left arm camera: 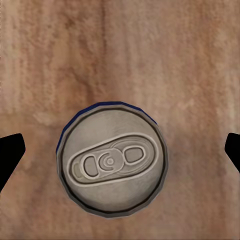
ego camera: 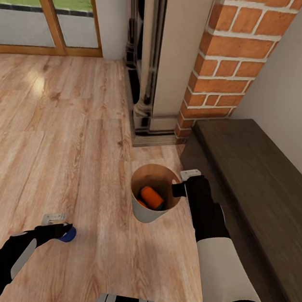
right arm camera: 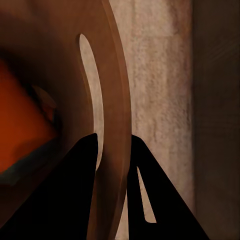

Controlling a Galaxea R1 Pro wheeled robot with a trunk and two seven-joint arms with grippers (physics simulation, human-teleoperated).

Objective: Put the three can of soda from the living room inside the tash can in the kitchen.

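**Head view: orange can binned, blue can waiting on the floor**

Nearest, at the left: left end effector lowered over the blue soda can, upright on the wood floor. From the left wrist view: jaws spread wide, dark fingertips well out to either side of the can, no contact yet. Pale grey lid, round, with a stamped pull tab and a thin blue rim peeking out behind.

Further out, centre: trash can, a small tapered bucket, pale outside, brown and smooth inside. Lying tilted at the bottom, an orange soda can; beside it a second sliver of orange, impossible to tell whether another can. Right end effector pinched narrow on the bucket's rim, one finger inside and one outside, as seen close up in the right wrist view around the thin curved wall with its slot handle.

Judged progress: at least one can in, blue can still to be gripped, lifted and dropped in; third unaccounted for.

Beyond: dark plank ledge at right, rough red brick column, wood-framed glass door at far left.
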